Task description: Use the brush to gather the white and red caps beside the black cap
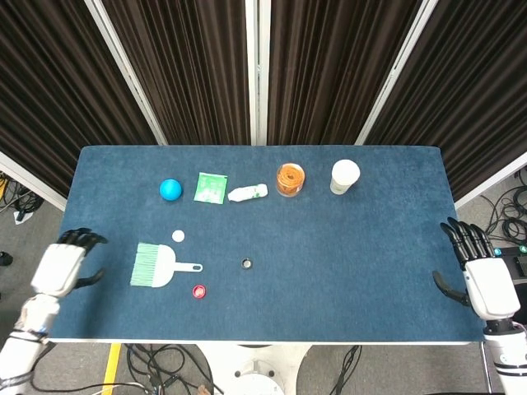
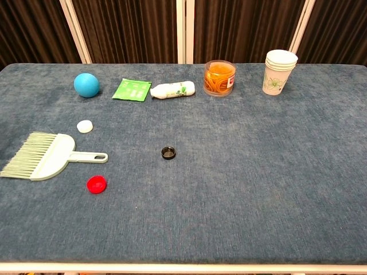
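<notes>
A pale green brush (image 1: pixel 156 266) (image 2: pixel 43 156) lies flat at the table's left, bristles pointing left, handle pointing right. The white cap (image 1: pixel 178 236) (image 2: pixel 85 126) sits just behind it and the red cap (image 1: pixel 198 290) (image 2: pixel 96 184) just in front of its handle. The black cap (image 1: pixel 246 263) (image 2: pixel 168 152) rests near the table's middle. My left hand (image 1: pixel 62 263) hovers over the table's left edge, left of the brush, open and holding nothing. My right hand (image 1: pixel 483 277) hangs off the right edge, fingers apart, empty. Neither hand shows in the chest view.
Along the back stand a blue ball (image 1: pixel 170 189), a green packet (image 1: pixel 211 187), a white tube (image 1: pixel 247 192), a clear jar of orange rubber bands (image 1: pixel 290 178) and stacked paper cups (image 1: pixel 344 176). The blue table (image 1: pixel 346 263) ends close to both hands.
</notes>
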{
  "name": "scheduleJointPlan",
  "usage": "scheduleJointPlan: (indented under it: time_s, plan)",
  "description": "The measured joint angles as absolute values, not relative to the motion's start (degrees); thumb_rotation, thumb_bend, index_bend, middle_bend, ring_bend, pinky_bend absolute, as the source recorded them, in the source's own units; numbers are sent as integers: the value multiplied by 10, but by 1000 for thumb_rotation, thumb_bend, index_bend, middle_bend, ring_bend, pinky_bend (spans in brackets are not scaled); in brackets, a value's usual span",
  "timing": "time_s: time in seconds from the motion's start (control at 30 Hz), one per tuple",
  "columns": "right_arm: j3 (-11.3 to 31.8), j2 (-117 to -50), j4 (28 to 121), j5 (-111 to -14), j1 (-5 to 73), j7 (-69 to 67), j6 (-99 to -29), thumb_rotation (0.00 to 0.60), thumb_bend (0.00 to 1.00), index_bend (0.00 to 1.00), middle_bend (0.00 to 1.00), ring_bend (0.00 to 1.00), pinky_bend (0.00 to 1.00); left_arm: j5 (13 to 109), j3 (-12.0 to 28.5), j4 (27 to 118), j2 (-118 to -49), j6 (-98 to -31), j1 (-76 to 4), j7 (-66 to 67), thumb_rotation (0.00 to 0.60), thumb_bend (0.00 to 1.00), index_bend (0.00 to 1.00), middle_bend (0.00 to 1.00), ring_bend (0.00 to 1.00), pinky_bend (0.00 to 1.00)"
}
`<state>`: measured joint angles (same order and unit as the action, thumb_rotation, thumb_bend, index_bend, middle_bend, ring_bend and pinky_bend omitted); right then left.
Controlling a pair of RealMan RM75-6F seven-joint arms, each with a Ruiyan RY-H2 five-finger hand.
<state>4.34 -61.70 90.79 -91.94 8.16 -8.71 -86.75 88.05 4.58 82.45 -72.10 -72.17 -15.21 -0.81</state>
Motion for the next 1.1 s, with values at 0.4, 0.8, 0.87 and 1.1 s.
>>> scheduleJointPlan:
  time_s: [0.4, 0.8, 0.87, 1.1]
  plan:
    - [51, -608, 914, -896, 84, -84, -856, 600, 232, 0, 39, 0, 0, 861, 46, 795, -810, -591, -248, 50, 600, 222, 347, 361, 213, 245]
    - [51, -610, 910, -890, 82, -93, -856, 600, 232, 0, 39, 0, 0, 814, 42, 789, -872, -560, -279, 183, 600, 224, 380, 381, 213, 243]
    - [51, -611, 909, -890, 82, -94, -856, 600, 232, 0, 39, 0, 0, 808, 41, 788, -880, -557, -284, 206, 600, 225, 381, 383, 213, 243]
    - [51, -614, 902, -885, 81, -102, -852, 600, 231, 0, 39, 0, 0, 783, 40, 776, -913, -547, -304, 298, 600, 227, 381, 396, 213, 243]
